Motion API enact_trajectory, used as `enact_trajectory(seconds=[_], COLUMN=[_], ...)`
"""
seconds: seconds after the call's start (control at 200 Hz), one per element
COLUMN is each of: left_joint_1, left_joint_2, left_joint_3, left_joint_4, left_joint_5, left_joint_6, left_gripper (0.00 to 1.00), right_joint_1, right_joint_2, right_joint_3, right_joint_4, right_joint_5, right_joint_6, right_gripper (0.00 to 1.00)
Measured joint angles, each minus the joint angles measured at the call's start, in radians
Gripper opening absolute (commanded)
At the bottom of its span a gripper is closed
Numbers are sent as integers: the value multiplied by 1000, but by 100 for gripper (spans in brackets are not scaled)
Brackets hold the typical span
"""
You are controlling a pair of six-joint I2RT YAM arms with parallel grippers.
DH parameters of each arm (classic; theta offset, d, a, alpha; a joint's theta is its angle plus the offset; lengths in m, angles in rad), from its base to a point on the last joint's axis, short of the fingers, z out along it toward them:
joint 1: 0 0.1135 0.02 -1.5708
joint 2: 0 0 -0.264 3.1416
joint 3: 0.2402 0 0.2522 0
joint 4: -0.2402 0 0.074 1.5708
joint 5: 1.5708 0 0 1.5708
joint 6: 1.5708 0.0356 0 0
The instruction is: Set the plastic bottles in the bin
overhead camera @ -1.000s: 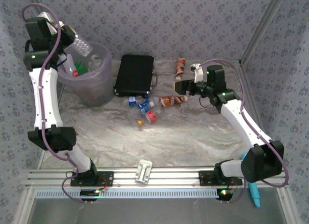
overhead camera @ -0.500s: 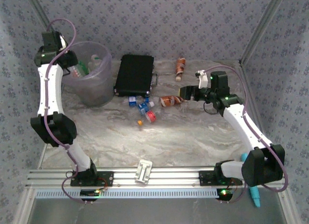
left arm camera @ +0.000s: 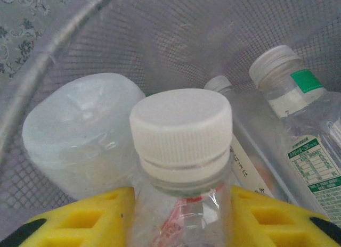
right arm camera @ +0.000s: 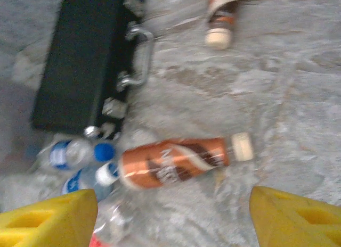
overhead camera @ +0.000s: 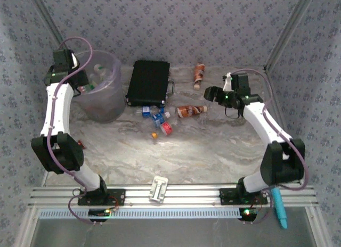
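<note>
My left gripper (left arm camera: pixel 181 215) is down inside the bin (overhead camera: pixel 104 100), a translucent lilac wastebasket at the far left. It is opening around a clear plastic bottle with a white cap (left arm camera: pixel 181 130), yellow pads on both sides. Other bottles lie in the bin: a green-labelled one (left arm camera: pixel 298 108) and a cloudy one (left arm camera: pixel 74 135). My right gripper (overhead camera: pixel 213 92) hangs open above and right of an orange-labelled bottle (right arm camera: pixel 176 159) lying on the table (overhead camera: pixel 190 110), its fingers (right arm camera: pixel 48 215) wide apart. A second orange bottle (overhead camera: pixel 199 74) lies farther back. Blue- and red-capped bottles (overhead camera: pixel 157 119) cluster left of it.
A flat black case (overhead camera: pixel 149 82) with a handle lies between the bin and the orange bottles, right behind the bottle cluster. A small orange cap (overhead camera: pixel 154 134) sits on the marble table. A white bracket (overhead camera: pixel 158 189) rests on the front rail.
The left arm has swung down and carried its bottle from above the rim into the bin. The right gripper has drifted right and down, away from the orange bottle.
</note>
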Motion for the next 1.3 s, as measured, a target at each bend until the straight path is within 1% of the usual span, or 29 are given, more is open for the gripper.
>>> enact_trajectory(seconds=[0.19,0.295,0.375,0.445,0.58,0.695,0.945,0.954,0.979,1.014,1.149,1.299], left_joint_1=[-6,-8,-10,-12,-38,-67,-130,-133,-140,-153,-237,-362], left_joint_2=[-1,-3,-6,-8,-10,-10,-35,-38,-45,-53,-96,-160], left_joint_3=[-23,-24,-23,-23,-8,32,121,123,128,134,144,144], left_joint_4=[-1,-1,-1,-1,-19,-46,-85,-85,-89,-95,-101,-119], left_joint_5=[25,29,37,46,50,41,-2,-3,-7,-17,-79,-129], left_joint_6=[-6,-6,-4,-3,5,16,32,33,34,37,51,44], left_gripper=[71,79,83,88,97,100,100,100,100,100,100,100], right_joint_1=[15,46,69,86,106,108,109,110,111,112,121,129], right_joint_2=[246,374,474,550,685,768,909,914,925,937,986,1015], right_joint_3=[166,294,405,491,646,733,887,892,902,916,969,1019], right_joint_4=[0,-26,-41,-54,-105,-147,-208,-209,-211,-213,-222,-228], right_joint_5=[92,147,185,218,275,303,348,350,358,367,406,419], right_joint_6=[64,77,86,92,109,124,136,137,142,146,159,176], right_gripper=[77,78,79,80,82,84,86,86,91,92,93,92])
